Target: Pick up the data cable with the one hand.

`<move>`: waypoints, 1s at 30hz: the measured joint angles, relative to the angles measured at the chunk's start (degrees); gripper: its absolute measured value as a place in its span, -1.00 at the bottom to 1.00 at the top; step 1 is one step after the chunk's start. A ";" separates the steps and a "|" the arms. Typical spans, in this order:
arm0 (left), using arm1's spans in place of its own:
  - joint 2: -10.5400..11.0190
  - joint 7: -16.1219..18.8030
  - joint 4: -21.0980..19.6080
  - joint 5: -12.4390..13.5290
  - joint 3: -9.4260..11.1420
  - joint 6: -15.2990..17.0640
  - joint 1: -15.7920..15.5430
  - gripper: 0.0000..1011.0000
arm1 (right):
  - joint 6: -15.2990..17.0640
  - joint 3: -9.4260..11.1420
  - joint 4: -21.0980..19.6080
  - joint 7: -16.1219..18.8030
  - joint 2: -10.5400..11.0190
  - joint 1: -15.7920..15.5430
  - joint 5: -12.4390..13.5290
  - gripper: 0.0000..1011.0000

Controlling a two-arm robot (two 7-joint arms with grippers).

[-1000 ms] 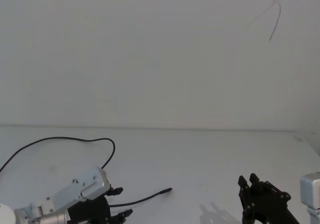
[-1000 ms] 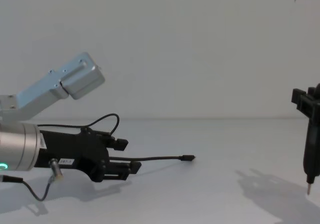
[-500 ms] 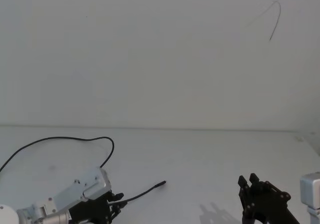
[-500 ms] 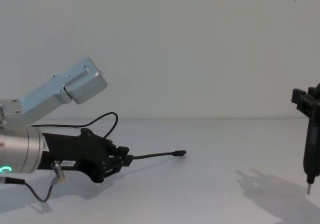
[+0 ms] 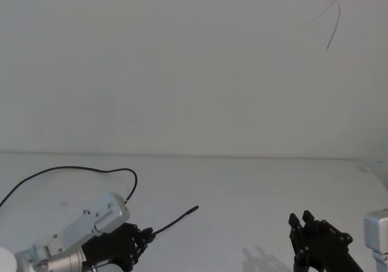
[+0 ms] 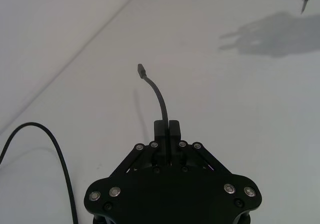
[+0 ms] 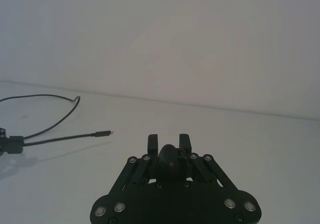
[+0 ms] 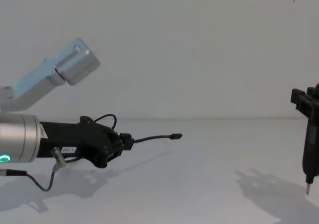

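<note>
Grips the thin black flexible data cable (image 8: 154, 138) between fully closed fingers of the flat black two-fingered left gripper (image 8: 127, 140), lower left of chest view. Holds the plug end clear of the white table (image 8: 199, 184). Probably leaves the trailing loop to raise. Parks the black right gripper (image 8: 309, 134) at right edge.

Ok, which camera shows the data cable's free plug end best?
Left wrist view: the data cable juts from the left gripper's shut jaws, plug clear. Chest shows it side-on; head and right wrist, small.

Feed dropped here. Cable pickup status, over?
Left gripper shut on thin black data cable, plug end off the white table. Right gripper mostly shut, parked far right. Nothing obstructing.
</note>
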 joint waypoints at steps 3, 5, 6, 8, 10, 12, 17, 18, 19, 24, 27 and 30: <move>0.72 -0.62 -2.43 -2.54 -1.30 1.25 1.43 -0.91 | 0.00 0.00 0.00 0.00 0.00 0.00 0.00 -0.51; 1.29 -0.90 -3.95 -3.74 -2.01 1.96 2.34 -0.91 | 0.00 0.00 0.00 0.00 0.00 0.00 0.00 -0.51; 1.81 -1.14 -5.20 -4.78 -2.59 2.63 3.15 -0.91 | 0.00 0.00 0.00 0.00 0.00 0.00 0.00 -0.51; 2.57 -1.40 -6.79 -5.95 -3.28 3.41 4.15 -0.91 | 0.00 0.00 0.00 0.00 0.00 0.00 0.00 -0.51; 3.56 -1.69 -8.74 -7.35 -4.15 4.40 5.50 -0.91 | 0.00 0.00 0.00 0.00 0.00 0.00 0.00 -0.51; 4.32 -1.86 -10.16 -8.26 -4.76 5.02 6.50 -0.91 | 0.00 0.00 0.00 0.00 0.00 0.00 0.00 -0.51; 6.55 -2.36 -14.13 -10.95 -6.34 6.88 9.40 -0.91 | 0.00 0.00 0.00 0.00 0.00 0.00 0.00 -0.51; 6.82 -2.44 -14.59 -11.25 -6.51 7.08 9.75 -0.91 | 0.00 0.00 0.00 0.00 0.00 0.00 0.00 -0.51; 7.37 -2.62 -15.56 -11.92 -6.83 7.45 10.49 -0.91 | 0.00 0.00 0.00 0.00 0.00 0.00 0.00 -0.51; 8.65 -3.26 -17.54 -13.45 -7.35 8.14 12.11 -0.91 | 0.00 0.00 0.00 0.00 0.00 0.00 0.00 -0.51; 9.24 -3.86 -18.56 -14.30 -7.45 8.24 12.88 -0.91 | 0.00 0.00 0.00 0.00 0.00 0.00 0.00 -0.51; 9.60 -4.50 -19.16 -15.02 -7.46 8.23 13.41 -0.91 | 0.00 0.03 -0.02 0.02 -0.04 0.00 0.00 -0.50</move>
